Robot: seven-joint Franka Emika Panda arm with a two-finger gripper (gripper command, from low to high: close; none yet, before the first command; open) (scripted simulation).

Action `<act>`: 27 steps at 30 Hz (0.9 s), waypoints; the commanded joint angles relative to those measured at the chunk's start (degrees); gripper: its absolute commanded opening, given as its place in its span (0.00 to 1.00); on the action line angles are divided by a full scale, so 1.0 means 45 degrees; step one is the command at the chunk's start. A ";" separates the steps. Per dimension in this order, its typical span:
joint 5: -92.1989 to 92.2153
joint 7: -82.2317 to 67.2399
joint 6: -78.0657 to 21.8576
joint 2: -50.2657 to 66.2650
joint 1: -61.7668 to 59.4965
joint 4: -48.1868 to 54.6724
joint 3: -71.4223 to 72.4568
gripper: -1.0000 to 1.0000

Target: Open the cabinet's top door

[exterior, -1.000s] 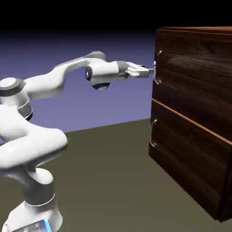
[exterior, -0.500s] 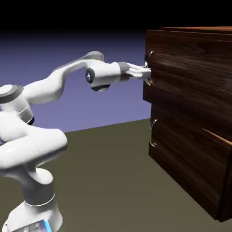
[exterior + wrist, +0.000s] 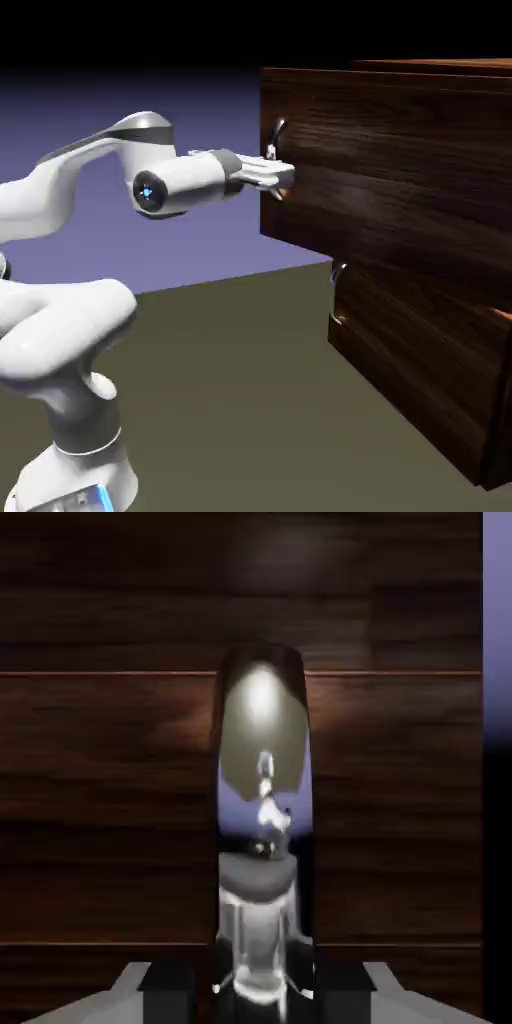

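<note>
The Franka Panda arm (image 3: 60, 335) is glossy white with smooth, rounded, tube-like links; grey bands ring its joints; a round black cap (image 3: 149, 192) near the wrist bears a small blue-white spot; the base (image 3: 78, 480) flares and carries a grey panel with a bright blue strip.

The large boxy cabinet of dark walnut-grain wood (image 3: 420, 370) filled the right side of the exterior view, running to the frame's edge. Its top door, the wide rectangular upper panel of dark, streaked wood with a small curved silver handle (image 3: 390, 160), stood open, jutting toward the exterior view's left past the lower panel, its face upright. In the hand view the dark grain spread across most of the frame, the shiny handle upright at the centre.
</note>
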 commanded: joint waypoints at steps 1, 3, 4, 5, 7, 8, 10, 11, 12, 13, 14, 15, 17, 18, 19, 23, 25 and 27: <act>-0.0349 -0.0116 -0.0399 -0.0075 0.0146 -0.0301 -0.0459 0.00; -0.1095 -0.0322 -0.1129 -0.0204 0.0343 -0.0807 -0.1382 0.00; -0.1477 -0.0420 -0.1477 -0.0255 0.0401 -0.1020 -0.1844 0.00; -0.1863 -0.0516 -0.1816 -0.0295 0.0435 -0.1209 -0.2305 0.00; -0.2646 -0.0710 -0.2468 -0.0339 0.0442 -0.1523 -0.3228 0.00; -0.3042 -0.0809 -0.2784 -0.0340 0.0420 -0.1650 -0.3690 0.00; -0.3845 -0.1016 -0.3398 -0.0297 0.0336 -0.1852 -0.4613 0.00; -0.4250 -0.1124 -0.3698 -0.0251 0.0277 -0.1929 -0.5074 0.00; -0.4660 -0.1237 -0.3995 -0.0189 0.0211 -0.1990 -0.5536 0.00; -0.5072 -0.1354 -0.4288 -0.0108 0.0138 -0.2035 -0.5997 0.00; -0.5489 -0.1477 -0.4579 -0.0009 0.0059 -0.2067 -0.6459 0.00; -0.5909 -0.1605 -0.4868 0.0109 -0.0022 -0.2083 -0.6920 0.00; -0.6764 -0.1880 -0.5442 0.0405 -0.0189 -0.2073 -0.7843 0.00; -0.7199 -0.2028 -0.5728 0.0585 -0.0271 -0.2045 -0.8304 0.00; -0.7639 -0.2183 -0.6015 0.0787 -0.0350 -0.2002 -0.8766 0.00; -0.9460 -0.2880 -0.7172 0.1829 -0.0596 -0.1661 -1.0612 0.00; -1.0406 -0.3279 -0.7763 0.2499 -0.0648 -0.1377 -1.1535 0.00; -1.1370 -0.3710 -0.8367 0.3271 -0.0627 -0.1002 -1.2458 0.00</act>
